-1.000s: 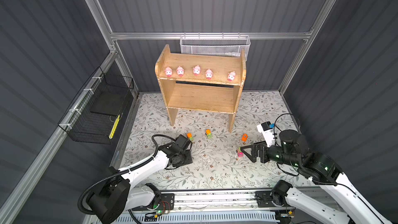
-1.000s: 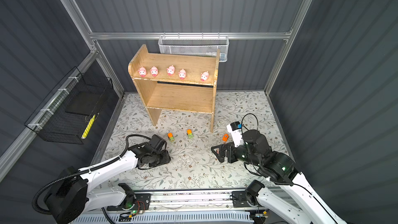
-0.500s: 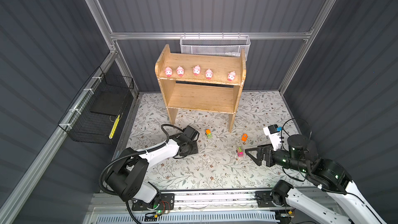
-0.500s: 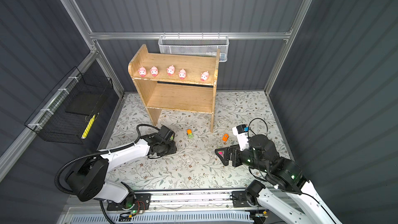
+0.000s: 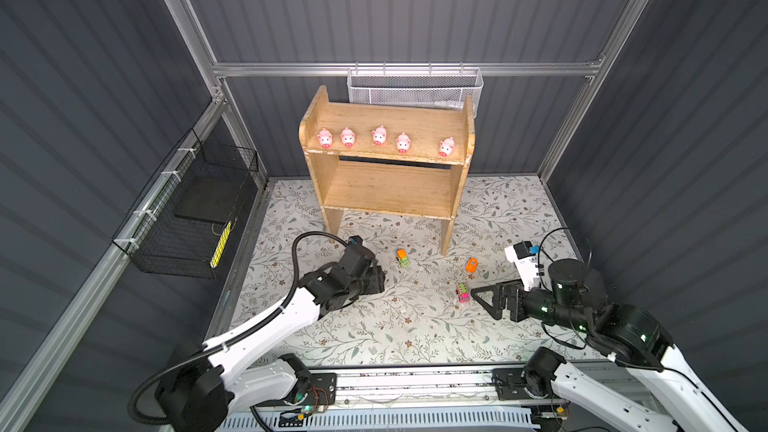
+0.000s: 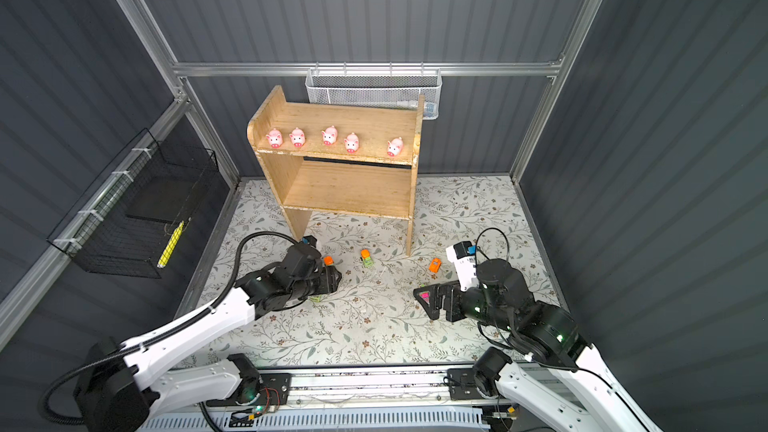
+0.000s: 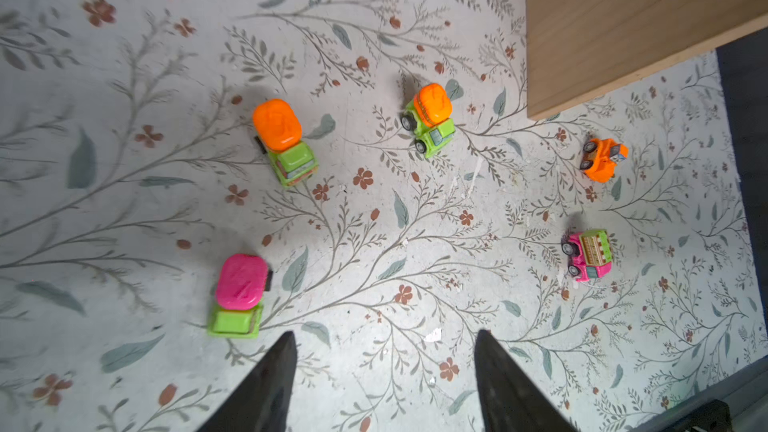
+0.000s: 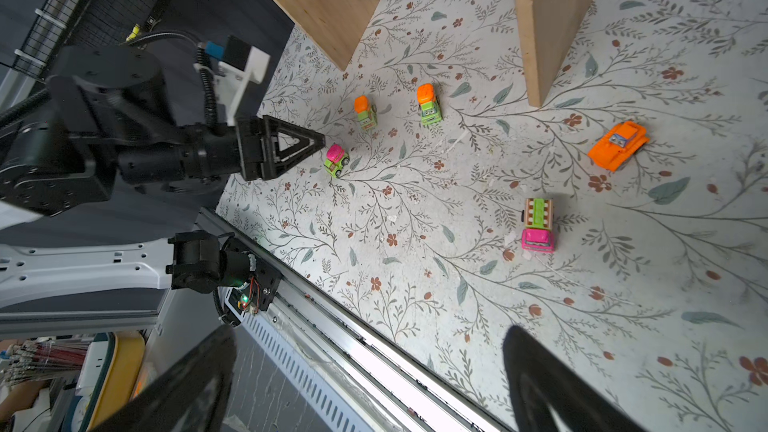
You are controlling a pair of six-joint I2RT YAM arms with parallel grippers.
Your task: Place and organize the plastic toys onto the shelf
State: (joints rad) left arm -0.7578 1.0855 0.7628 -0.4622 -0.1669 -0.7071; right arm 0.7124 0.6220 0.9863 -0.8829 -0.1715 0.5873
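In a top view, five glossy round pink pigs (image 5: 379,135) line the upper tier of the wooden shelf (image 5: 390,189); in the left wrist view, five blocky plastic vehicles (image 7: 277,126) dot the floral table (image 7: 353,243) near the spread, empty left end effector (image 7: 384,334); in the right wrist view, the right end effector (image 8: 370,330) gapes empty.

Quick headcount: five pink pigs (image 5: 324,138) (image 5: 348,137) (image 5: 379,135) (image 5: 402,142) (image 5: 446,147). Five little vehicles total: two orange-topped lime trucks (image 7: 284,143) (image 7: 430,118), one pink-topped lime truck (image 7: 241,295), one mostly orange car (image 7: 602,158), one pink truck (image 7: 588,254) with a lime-striped bed. One wooden shelf (image 5: 386,189), two tiers. Two baskets: one white mesh basket (image 5: 411,91), one black wire basket (image 5: 187,218). Two claws, the left claw (image 7: 383,334) and the right claw (image 8: 370,330).
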